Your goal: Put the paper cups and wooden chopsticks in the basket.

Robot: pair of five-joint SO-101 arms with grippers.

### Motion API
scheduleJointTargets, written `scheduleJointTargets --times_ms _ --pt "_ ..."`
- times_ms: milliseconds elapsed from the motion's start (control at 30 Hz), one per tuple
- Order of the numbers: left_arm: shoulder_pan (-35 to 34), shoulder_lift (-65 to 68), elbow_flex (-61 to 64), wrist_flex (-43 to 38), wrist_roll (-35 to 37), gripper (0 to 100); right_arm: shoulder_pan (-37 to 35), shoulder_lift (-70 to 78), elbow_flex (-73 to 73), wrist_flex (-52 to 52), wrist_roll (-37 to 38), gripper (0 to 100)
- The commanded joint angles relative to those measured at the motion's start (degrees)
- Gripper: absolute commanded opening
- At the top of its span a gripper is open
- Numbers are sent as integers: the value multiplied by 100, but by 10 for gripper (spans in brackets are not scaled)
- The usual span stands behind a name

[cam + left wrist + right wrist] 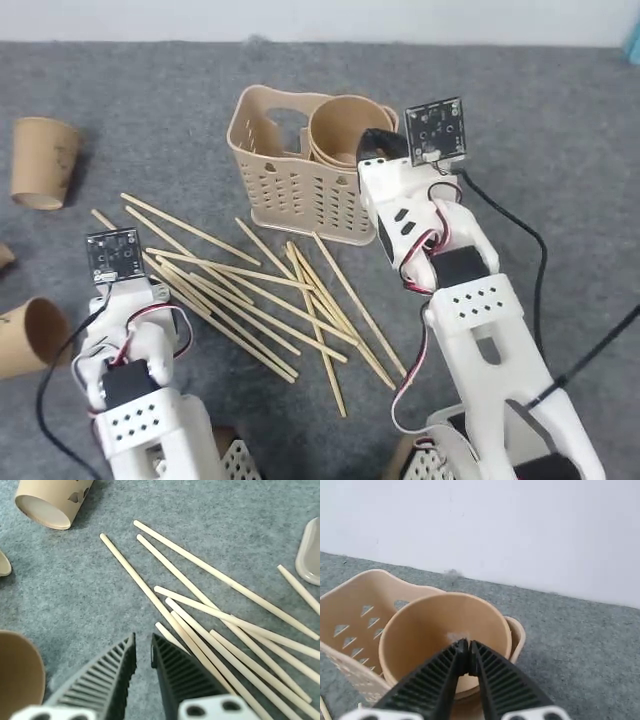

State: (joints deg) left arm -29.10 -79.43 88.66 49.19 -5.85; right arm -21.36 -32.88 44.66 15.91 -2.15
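Your right gripper (465, 649) has its jaws pressed together at the tips, and you can see nothing between them. The tips sit over the open mouth of a paper cup (435, 625) that stands upright inside the perforated plastic basket (350, 605). The rim of a second cup (518, 630) shows just outside the first one, as if the two are nested. The basket's empty half lies off to the side of the jaws, beyond the cup wall.

Your left gripper (142, 647) has its jaws narrowly parted, a thin slot with nothing in it, low over the grey carpet. The wooden chopsticks (200, 606) lie loose on the carpet ahead of those jaws, fanning outward and crossing each other. The end of one short-looking stick (165, 631) lies right by the tip of one jaw; whether they touch, you cannot tell. One long stick (135, 576) runs away straight ahead of the tips.

A paper cup on its side (50, 502) lies well ahead of the left jaws, its base toward them. Another cup (17, 675) lies just beside that gripper on its outer side, apart from the sticks
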Motion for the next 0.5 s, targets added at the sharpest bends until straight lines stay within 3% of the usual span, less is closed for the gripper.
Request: scheduleJointTargets --times_ms 0,167,333,467 --pt "26 -79 -22 -132 -79 47 -110 -681 -79 163 -70 9" --pt "26 -79 -22 -132 -79 47 -75 -2519 -308 1358 -70 9" --pt "18 -79 -31 -132 -79 47 -48 -4295 -299 4075 26 12" --pt "0 -79 -48 -193 -79 47 66 -4804 -299 5807 545 9"
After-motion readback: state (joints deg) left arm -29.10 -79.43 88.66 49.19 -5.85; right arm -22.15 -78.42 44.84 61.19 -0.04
